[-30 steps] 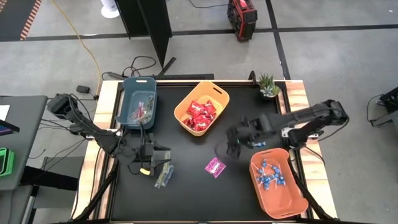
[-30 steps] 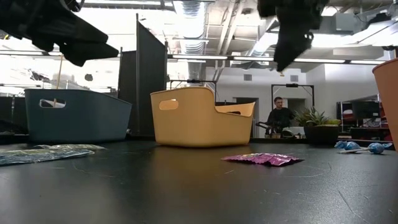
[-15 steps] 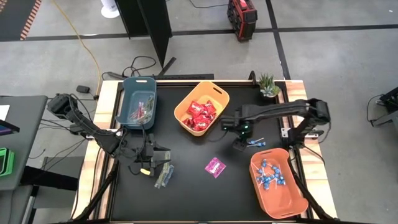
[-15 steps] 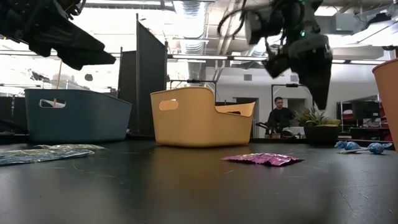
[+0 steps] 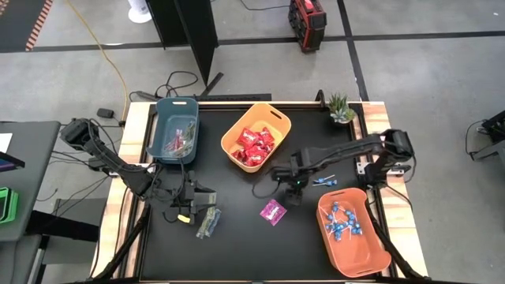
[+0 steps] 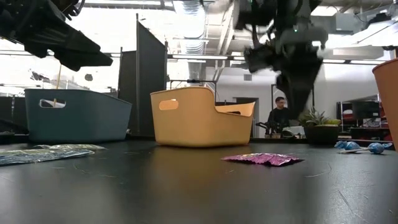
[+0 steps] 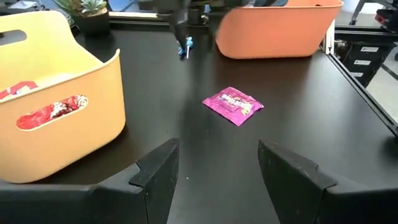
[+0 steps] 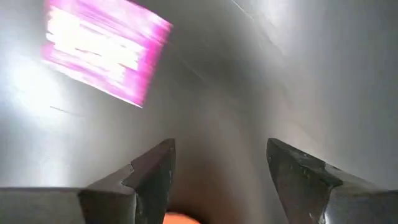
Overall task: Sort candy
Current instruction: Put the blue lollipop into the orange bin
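Since the earlier frame we see our right end effector (image 5: 293, 192) swing nearer the magenta candy packet (image 5: 273, 211) lying flat on the tabletop (image 5: 237, 237), fingers spread and empty; we risk skidding the thin packet away.

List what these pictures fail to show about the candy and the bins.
- Blue bin, low view: its wall hides what lies inside.
- Yellow bin, left wrist view: cut off by the edge; only red packets show through the handle slot.
- Orange bin, low view: cut off by the edge.
- Magenta packet, right wrist view: blurred, print unreadable.
- Stick packets, high view: too small to count, partly under the left gripper.
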